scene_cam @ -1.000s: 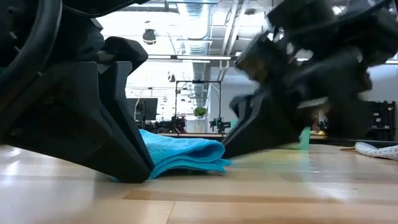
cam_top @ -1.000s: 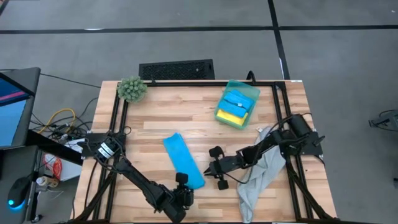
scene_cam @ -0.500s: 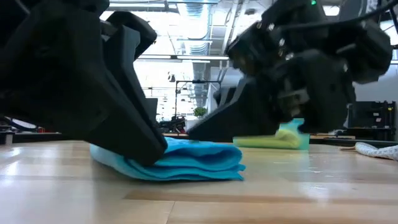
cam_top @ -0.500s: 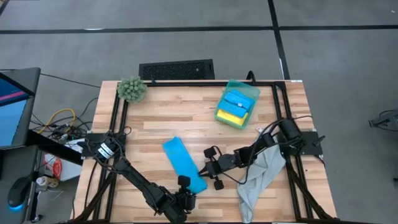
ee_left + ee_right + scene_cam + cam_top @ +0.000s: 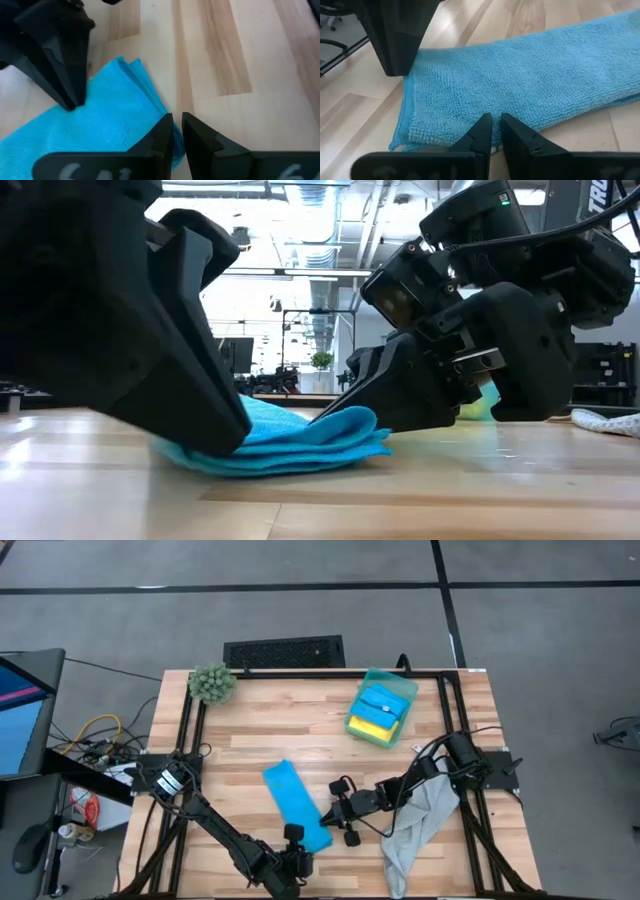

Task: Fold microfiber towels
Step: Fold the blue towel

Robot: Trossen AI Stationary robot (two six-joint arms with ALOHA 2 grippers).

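A bright blue microfiber towel (image 5: 293, 802), folded into a long strip, lies slantwise on the wooden table near its front. My left gripper (image 5: 294, 838) is shut on the strip's near end. My right gripper (image 5: 336, 808) reaches in from the right and is shut on the strip's right long edge, close to that same end. A pale grey towel (image 5: 418, 828) lies crumpled at the right, under the right arm. One blue and one yellow towel sit folded in the green bin (image 5: 381, 708). My left gripper pinches the near-left corner of the strip (image 5: 169, 144) between its two fingers, slanting down from the near side. The corner stays low on the table (image 5: 232, 448). Several layers show at this end. My right gripper pinches the strip's right long edge (image 5: 487, 111) near the near end, coming from the table's right and slanting slightly down, fingers across the edge. The held edge (image 5: 352, 420) stands raised above the layers still lying on the table.
A fuzzy green plant (image 5: 212, 683) stands at the far left corner. The green bin stands far right of centre. A dark grille (image 5: 284, 651) lies beyond the far edge. Bare wood lies between the strip and the bin.
My right gripper has barely moved and stays shut on the blue strip's right edge. That edge still stands raised at its fingertips, as it did half a second ago. The strip's far part has stayed in place.
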